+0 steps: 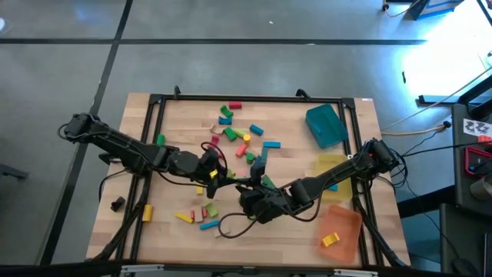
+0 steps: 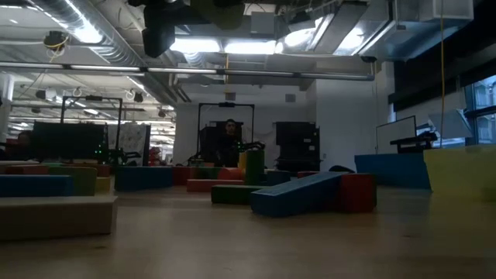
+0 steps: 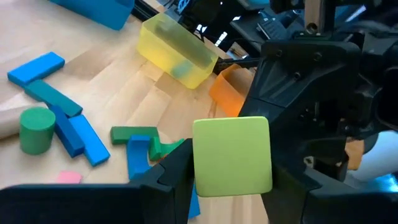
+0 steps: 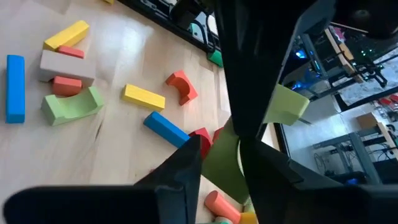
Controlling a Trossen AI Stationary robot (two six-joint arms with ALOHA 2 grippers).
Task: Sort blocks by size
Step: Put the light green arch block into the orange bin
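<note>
Your left gripper sits over mid-counter, its jaws closed on a light green block held clear of the surface. Just right of it, your right gripper meets it, and its jaws reach around the same green block; whether they have pinched it yet you cannot tell. Loose blocks lie scattered on the counter beyond and before the grippers. At the right edge stand the teal tray, yellow tray and orange tray.
</note>
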